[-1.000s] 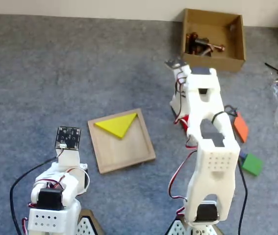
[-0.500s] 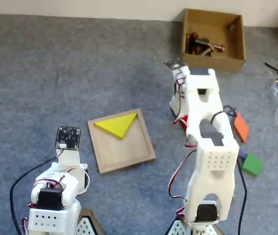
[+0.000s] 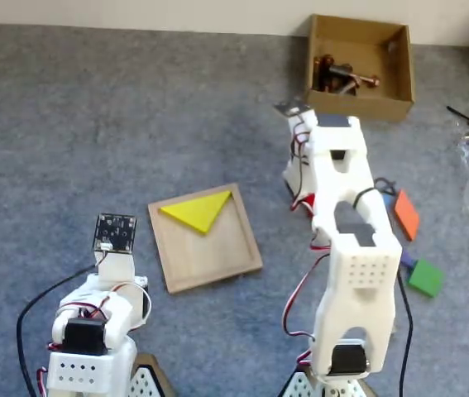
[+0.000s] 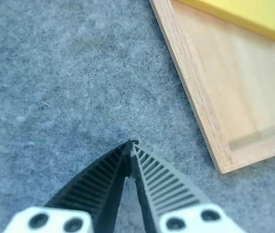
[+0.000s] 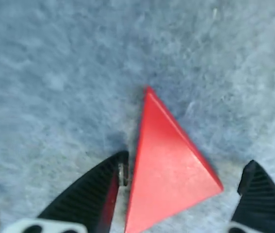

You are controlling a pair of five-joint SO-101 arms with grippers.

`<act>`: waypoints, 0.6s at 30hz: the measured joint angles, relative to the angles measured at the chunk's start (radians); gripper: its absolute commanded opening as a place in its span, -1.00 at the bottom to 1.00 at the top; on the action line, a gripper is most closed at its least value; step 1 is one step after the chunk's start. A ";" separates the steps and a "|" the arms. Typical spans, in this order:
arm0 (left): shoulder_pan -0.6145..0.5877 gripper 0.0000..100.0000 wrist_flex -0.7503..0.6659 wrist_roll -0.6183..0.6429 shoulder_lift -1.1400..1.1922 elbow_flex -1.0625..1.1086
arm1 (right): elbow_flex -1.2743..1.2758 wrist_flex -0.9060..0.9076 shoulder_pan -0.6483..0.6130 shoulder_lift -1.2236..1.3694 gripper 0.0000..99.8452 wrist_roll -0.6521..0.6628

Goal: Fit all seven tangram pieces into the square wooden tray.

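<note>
red triangle (image 5: 169,174): flat red tangram piece, lies flat on the grey carpet (image 3: 93,124), outside the tray, under the right arm (image 3: 354,273)
right gripper (image 5: 186,170): fingers spread wide, holding nothing; red triangle lies between them
finger gap: one black finger (image 5: 103,189) sits right against the triangle's long edge, can't tell if touching; other finger (image 5: 256,194) stands a little off the triangle's nearest corner
tray (image 3: 255,244): square wooden tray, sits tilted on the carpet between the two arms
tray contents: one yellow triangle (image 3: 197,211), large, lying flat in the far part of the tray with its long edge along the far rim; rest of the floor is bare wood
left gripper (image 4: 131,155): fingers pressed together, nothing in them; hovers over carpet just beside the tray's rim (image 4: 190,97); yellow triangle's (image 4: 239,14) edge shows beyond it
left arm (image 3: 102,322): folded back near its base, just beside the tray's near corner
loose pieces: orange piece (image 3: 406,217) and green piece (image 3: 425,279) on the carpet, on the right arm's far side from the tray
cardboard box (image 3: 401,83): open top, far side of the table, beyond the right arm; holds some coppery-brown parts (image 3: 342,76), can't tell what
</note>
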 measured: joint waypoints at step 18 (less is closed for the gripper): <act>0.000 -0.99 0.000 0.000 0.000 0.000 | -0.005 0.000 -0.012 0.041 -0.31 -0.029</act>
